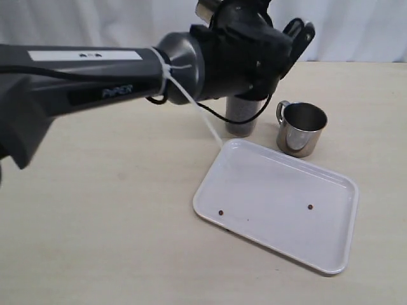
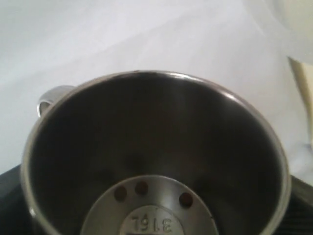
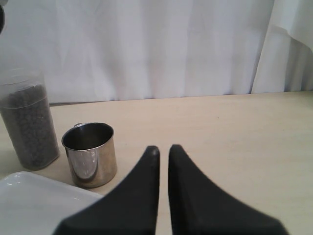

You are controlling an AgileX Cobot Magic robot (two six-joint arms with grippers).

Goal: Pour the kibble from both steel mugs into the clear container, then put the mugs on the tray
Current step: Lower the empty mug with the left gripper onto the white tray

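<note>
My left gripper is shut on a steel mug, held high and tipped over the clear container. In the left wrist view I look into this mug. Three kibble pellets stick near its base, and dark fingers show at its sides. The container is nearly full of kibble. The second steel mug stands upright beside it and looks empty. The white tray lies in front, with two stray pellets on it. My right gripper is shut on nothing, well above the table.
The left arm's long dark link stretches across the left half of the exterior view. White curtain hangs behind the beige table. A corner of the tray lies near the right gripper.
</note>
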